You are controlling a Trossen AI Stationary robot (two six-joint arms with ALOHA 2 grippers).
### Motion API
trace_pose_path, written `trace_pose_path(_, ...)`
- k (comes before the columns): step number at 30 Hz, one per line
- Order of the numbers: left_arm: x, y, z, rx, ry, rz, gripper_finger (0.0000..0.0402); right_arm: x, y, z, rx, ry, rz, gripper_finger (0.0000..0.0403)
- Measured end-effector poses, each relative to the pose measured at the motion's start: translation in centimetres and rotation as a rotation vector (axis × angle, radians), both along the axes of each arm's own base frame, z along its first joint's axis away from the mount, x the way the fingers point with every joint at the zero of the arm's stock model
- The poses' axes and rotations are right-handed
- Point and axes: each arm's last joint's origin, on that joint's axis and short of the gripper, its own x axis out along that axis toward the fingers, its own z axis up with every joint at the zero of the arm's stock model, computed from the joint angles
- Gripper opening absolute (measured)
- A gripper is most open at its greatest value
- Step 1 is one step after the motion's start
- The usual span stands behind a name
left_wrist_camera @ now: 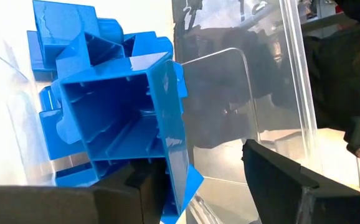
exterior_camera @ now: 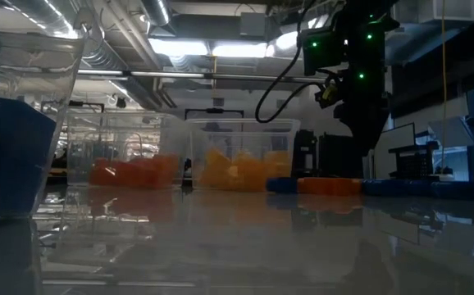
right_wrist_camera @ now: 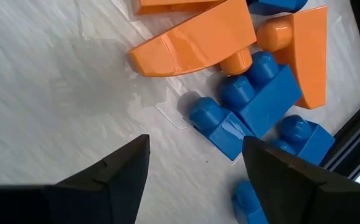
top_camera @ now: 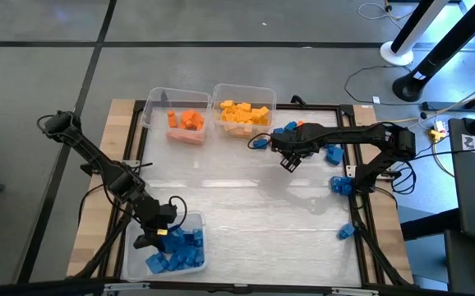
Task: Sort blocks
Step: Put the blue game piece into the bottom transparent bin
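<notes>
My left gripper [top_camera: 157, 238] stands open over the clear bin [top_camera: 131, 261] at the table's near left. The bin holds several blue blocks [top_camera: 178, 251]. In the left wrist view a big blue block [left_wrist_camera: 121, 118] lies on the pile, hollow side up, one corner reaching between the fingers of my left gripper [left_wrist_camera: 195, 168]. My right gripper [top_camera: 289, 162] hangs open above the table at the far right. In its wrist view my right gripper [right_wrist_camera: 195, 146] is over bare table, just short of loose blue blocks [right_wrist_camera: 255, 102] and orange blocks [right_wrist_camera: 192, 43]. My left gripper has one finger [left_wrist_camera: 139, 190] close against the blue block's side wall [left_wrist_camera: 174, 180], but I cannot tell whether they touch. The other finger [left_wrist_camera: 279, 183] stands well clear of it. The block rests on the other blue blocks in the bin.
At the far edge stand a clear bin [top_camera: 152, 105] with orange blocks [top_camera: 186, 122] and another clear bin [top_camera: 218, 92] with yellow blocks [top_camera: 244, 113]. Loose blue blocks [top_camera: 340, 185] lie along the right edge. The middle of the table [top_camera: 246, 205] is bare.
</notes>
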Motion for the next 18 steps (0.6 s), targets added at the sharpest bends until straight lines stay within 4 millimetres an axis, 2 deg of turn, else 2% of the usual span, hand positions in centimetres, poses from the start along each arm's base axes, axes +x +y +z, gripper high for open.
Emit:
trace_pose_path(6, 0.06, 0.04, -0.01, 0.018, -0.029, -0.018, 0.0185, 0.00, 0.00, 0.00, 0.000, 0.000, 0.000, 0.0259)
trace_pose_path(11, 0.10, 0.01, 0.03, -0.026, 0.028, 0.050, 0.0184, 0.00, 0.01, 0.00, 0.000, 0.000, 0.001, 0.0259)
trace_pose_path(18, 0.12, -0.31, 0.88, 0.015, -0.044, 0.011, 0.0184, 0.00, 0.01, -0.01, 0.000, 0.000, 0.001, 0.0259)
